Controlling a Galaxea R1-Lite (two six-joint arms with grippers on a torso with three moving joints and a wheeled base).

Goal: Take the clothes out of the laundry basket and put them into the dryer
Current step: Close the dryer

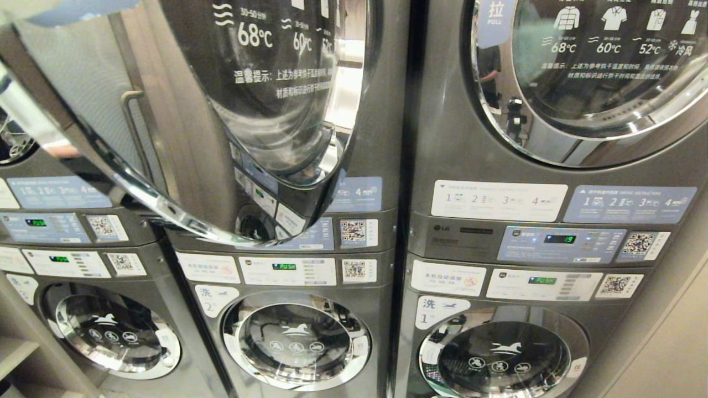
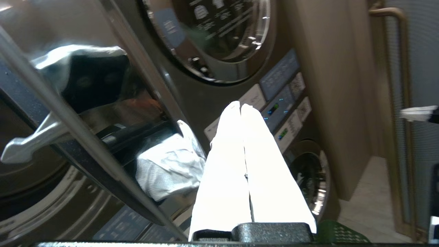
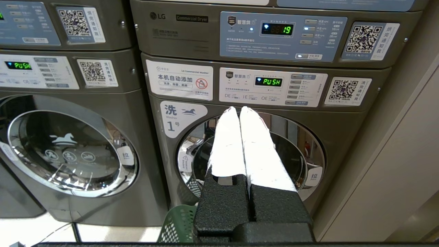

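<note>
Left wrist view: we're seeing left gripper (image 2: 240,105) pinched empty, mid-frame, beside open dryer door (image 2: 79,137); white fingers mirrored in the door. Right gripper (image 3: 239,108) clenched, holding nothing.

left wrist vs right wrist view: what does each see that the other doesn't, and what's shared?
Left wrist only: the open dryer door swung close beside the left gripper, with the white fingers mirrored in it.

Right wrist only: the right gripper pointing at washer 1, its display reading PUSH, and the dryer panel above showing 19.

Both: fingers pressed together with nothing between them, stacked grey machines, and a bit of green laundry basket.
</note>
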